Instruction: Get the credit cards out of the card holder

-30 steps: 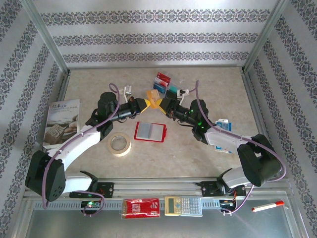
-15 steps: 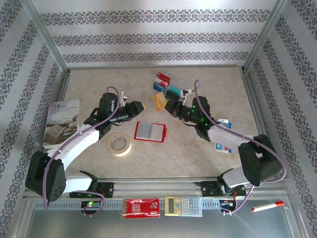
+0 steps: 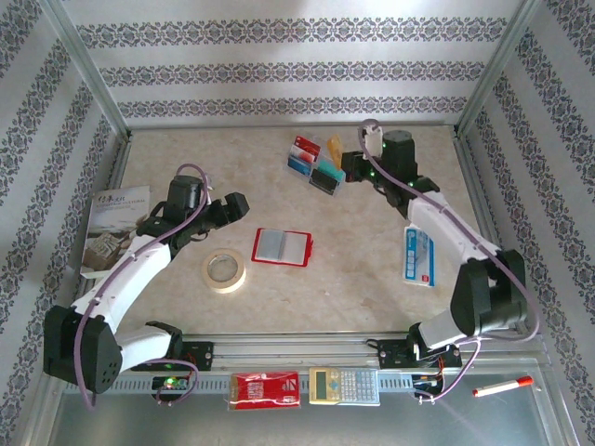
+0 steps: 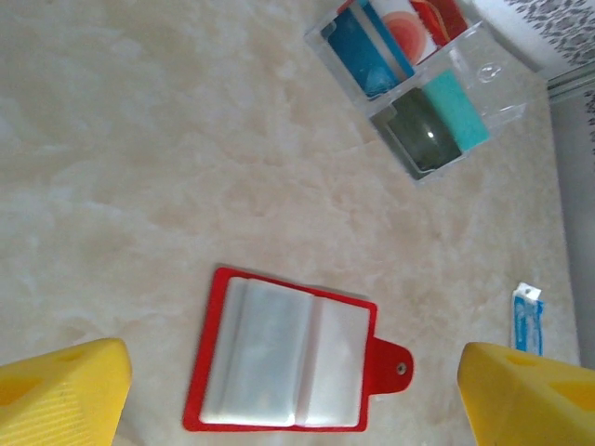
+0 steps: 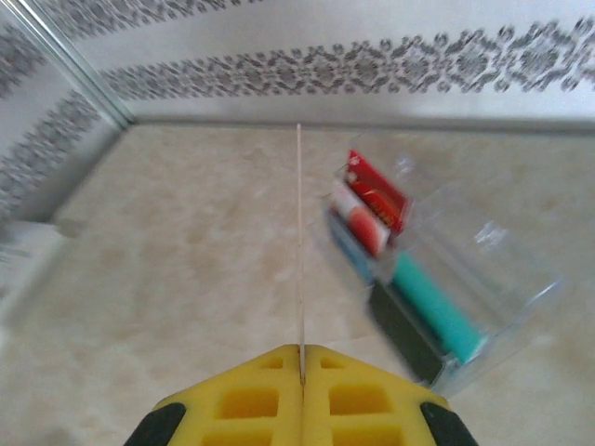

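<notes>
The small red square card holder (image 3: 282, 247) is lying open and flat in the middle of the counter (image 3: 372, 297), greyish clear pockets facing up, its long axis running left to right in the top view and its snap tab (image 3: 309, 246) pointing towards the right arm's side. It is sitting just beside the cream roll of tape (image 3: 225, 269) without touching it. The left jaws are hovering above the counter to the left of the holder, standing wide with nothing between them; in the left wrist view their yellow pads (image 4: 58, 390) are framing the open holder (image 4: 284, 358) from either side. The right jaws are closed on the yellow-orange plastic card (image 3: 332, 147), holding it by one end above the far part of the counter, just beside the clear plastic box (image 3: 337, 188). In the right wrist view this card (image 5: 299, 242) is showing edge-on as a thin line - its long axis is pointing straight out from the fingertips towards the patterned back wall (image 5: 390, 65). Inside the clear box the other cards are leaning on edge: the red-with-white card (image 4: 418, 20) and the blue card (image 4: 361, 58) are sharing one compartment, and the teal card and the black card (image 4: 437, 121) are resting in the other. A blue-and-white rectangular pack (image 3: 420, 257) is lying near the right arm, and a printed booklet (image 3: 116, 228) is lying at the counter's left edge.
</notes>
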Robot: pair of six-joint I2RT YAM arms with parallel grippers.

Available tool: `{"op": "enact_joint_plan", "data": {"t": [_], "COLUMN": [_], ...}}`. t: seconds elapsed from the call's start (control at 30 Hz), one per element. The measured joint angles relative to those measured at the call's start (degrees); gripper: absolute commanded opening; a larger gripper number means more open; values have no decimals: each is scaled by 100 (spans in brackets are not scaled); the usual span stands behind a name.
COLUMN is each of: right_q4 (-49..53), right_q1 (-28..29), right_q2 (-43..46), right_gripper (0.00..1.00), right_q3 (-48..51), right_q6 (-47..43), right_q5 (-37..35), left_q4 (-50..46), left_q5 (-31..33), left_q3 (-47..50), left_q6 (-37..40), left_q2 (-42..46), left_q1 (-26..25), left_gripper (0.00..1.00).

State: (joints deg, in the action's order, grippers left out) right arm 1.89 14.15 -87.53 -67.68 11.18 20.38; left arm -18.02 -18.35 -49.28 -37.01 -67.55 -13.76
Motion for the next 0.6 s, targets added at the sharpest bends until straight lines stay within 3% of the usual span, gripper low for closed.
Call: {"op": "enact_joint_plan", "data": {"t": [0.13,0.37,0.6], "right_q4": [286,772,1086], "right_q1": [-57,-144,-588], "right_q2": [-822,-2153,-2826], "right_gripper": [0,0,0], "right_q3": [-682,-1941,-2747], "right_q6": [-907,-1893,-2326], "right_q5": [-57,-120,256], "left_q4": [-74,-109,-136], "left_q5": [-83,-238,-262], "left_q3": [0,0,-4], "left_q6": [136,214,212], "left_q2": [-4,-11,-48], "left_q1": [55,83,151], "left_gripper": [100,100,100]}}
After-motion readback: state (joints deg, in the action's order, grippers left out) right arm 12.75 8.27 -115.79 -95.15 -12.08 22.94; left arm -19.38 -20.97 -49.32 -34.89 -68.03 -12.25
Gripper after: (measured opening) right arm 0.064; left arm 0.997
